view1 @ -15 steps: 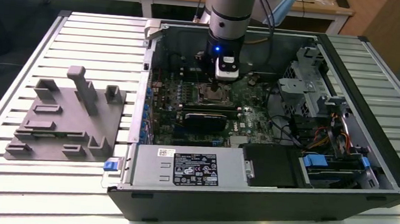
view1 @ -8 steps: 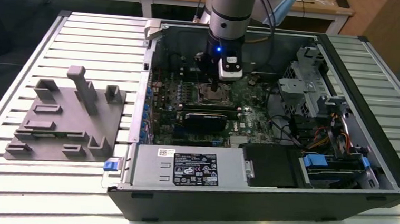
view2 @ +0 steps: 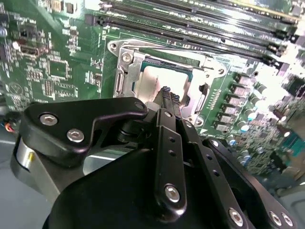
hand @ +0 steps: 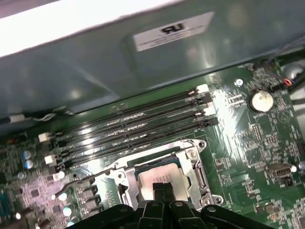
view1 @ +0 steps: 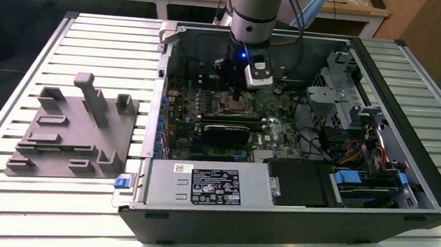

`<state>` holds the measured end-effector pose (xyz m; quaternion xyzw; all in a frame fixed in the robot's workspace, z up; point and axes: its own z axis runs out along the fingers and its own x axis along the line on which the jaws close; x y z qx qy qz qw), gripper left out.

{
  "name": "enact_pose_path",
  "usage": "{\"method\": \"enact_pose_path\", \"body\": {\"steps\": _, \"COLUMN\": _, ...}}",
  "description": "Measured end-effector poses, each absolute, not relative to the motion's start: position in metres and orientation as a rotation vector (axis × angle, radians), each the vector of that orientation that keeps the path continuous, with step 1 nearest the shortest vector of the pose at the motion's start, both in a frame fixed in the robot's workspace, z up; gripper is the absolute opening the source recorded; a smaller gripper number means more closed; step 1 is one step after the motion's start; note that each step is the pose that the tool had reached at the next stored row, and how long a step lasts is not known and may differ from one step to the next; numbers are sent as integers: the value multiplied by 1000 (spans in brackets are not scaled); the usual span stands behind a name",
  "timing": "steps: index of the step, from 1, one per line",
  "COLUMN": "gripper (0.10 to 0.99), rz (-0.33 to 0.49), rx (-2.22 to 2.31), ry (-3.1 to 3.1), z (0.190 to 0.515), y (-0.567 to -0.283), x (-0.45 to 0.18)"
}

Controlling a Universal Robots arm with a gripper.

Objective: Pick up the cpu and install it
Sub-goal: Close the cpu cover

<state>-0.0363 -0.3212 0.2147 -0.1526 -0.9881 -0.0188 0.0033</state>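
Note:
The cpu (view2: pixel 151 79) (hand: pixel 153 177), a small square chip with a pale silver top, lies flat inside the metal-framed socket (view2: pixel 125 71) (hand: pixel 194 168) on the green motherboard. My gripper (view2: pixel 167 92) (hand: pixel 162 187) stands right over the chip's middle. Its two black fingertips are pressed together, at or just above the silver top; contact cannot be told. In the exterior view the gripper (view1: pixel 234 94) reaches down into the open computer case above the socket (view1: pixel 234 105).
Black memory slots (hand: pixel 133 125) (view2: pixel 190 33) run beside the socket, close to the case wall (hand: pixel 143 62). A grey moulded tray (view1: pixel 63 141) with upright blocks lies on the slatted table at the exterior view's left. A power supply (view1: pixel 208 184) and drive cage (view1: pixel 346 103) crowd the case.

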Motion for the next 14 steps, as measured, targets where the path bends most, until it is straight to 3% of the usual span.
{"method": "enact_pose_path", "body": {"steps": 14, "gripper": 106, "rz": -59, "rx": -314, "ry": -3117, "z": 215, "y": -321, "x": -37}}
